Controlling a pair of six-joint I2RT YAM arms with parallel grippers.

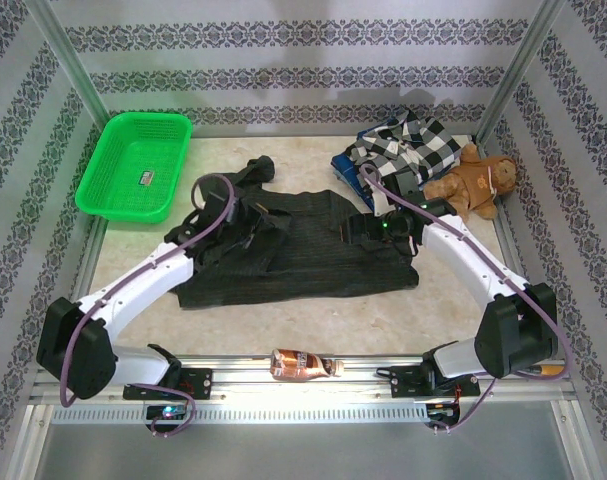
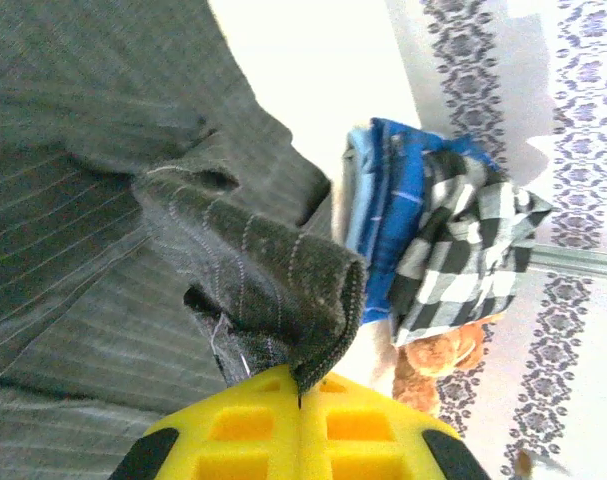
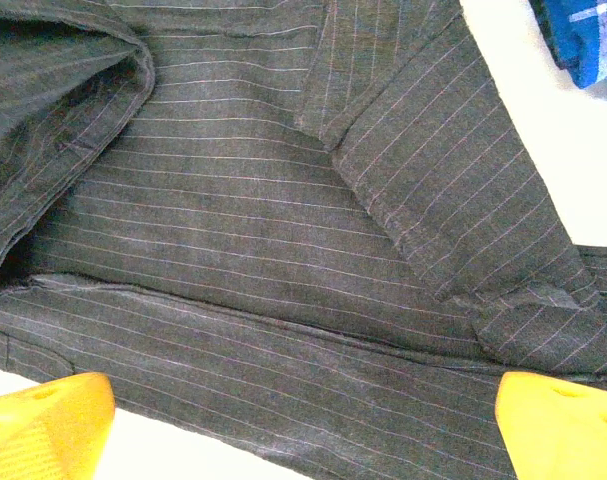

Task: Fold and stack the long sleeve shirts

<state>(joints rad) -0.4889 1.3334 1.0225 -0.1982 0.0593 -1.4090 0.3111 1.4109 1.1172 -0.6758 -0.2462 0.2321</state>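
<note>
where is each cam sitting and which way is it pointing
Top external: above and behind the bases, looking down on the table; left arm and right arm reach onto the charcoal shirt.
Left wrist: raised over the shirt, facing the blue garment, checked shirt and teddy bear; left hand shut on a shirt fold.
Right wrist: looking down on the shirt; right hand open, yellow fingers at the bottom corners.
Shared: all three see the charcoal shirt; both wrist views catch the blue garment.
</note>
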